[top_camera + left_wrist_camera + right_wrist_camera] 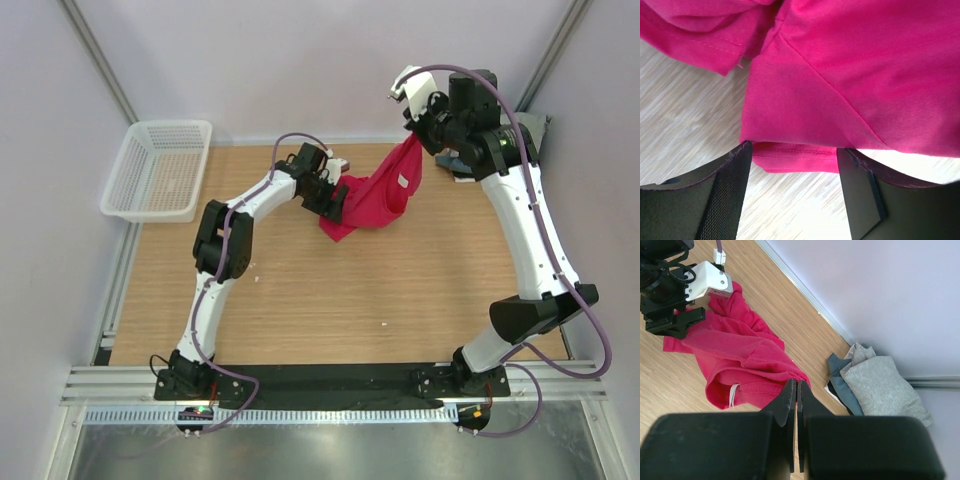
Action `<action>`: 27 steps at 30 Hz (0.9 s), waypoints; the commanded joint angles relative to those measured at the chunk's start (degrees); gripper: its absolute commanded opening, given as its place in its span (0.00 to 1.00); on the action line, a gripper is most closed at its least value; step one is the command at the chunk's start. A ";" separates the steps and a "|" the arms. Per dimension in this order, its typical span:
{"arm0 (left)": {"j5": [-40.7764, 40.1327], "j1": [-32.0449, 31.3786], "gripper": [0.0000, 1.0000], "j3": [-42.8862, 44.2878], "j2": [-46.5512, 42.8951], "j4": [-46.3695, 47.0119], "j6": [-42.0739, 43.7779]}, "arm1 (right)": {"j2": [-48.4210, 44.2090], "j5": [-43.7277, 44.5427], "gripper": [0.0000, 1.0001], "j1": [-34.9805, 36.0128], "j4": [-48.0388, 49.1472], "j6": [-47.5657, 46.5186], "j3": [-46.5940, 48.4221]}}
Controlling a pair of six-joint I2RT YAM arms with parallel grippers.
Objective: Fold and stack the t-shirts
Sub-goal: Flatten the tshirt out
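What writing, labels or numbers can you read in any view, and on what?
No text can be read in any view.
White tag in the neck of the pink shirt: too small to read.
Same tag from the top view: only a white blur.

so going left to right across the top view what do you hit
white mesh basket → left gripper, open → crimson-pink t-shirt → right gripper, shut on the shirt's raised end
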 commanded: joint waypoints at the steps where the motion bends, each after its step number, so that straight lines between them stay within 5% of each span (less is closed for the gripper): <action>1: -2.52 0.01 0.69 0.01 -4.87 1.43 1.55 | -2.36 1.46 0.01 -0.14 3.36 -0.33 0.26; 27: -9.74 0.36 0.61 0.44 -2.52 1.00 2.17 | -2.19 2.34 0.01 -1.54 3.71 -0.42 -0.71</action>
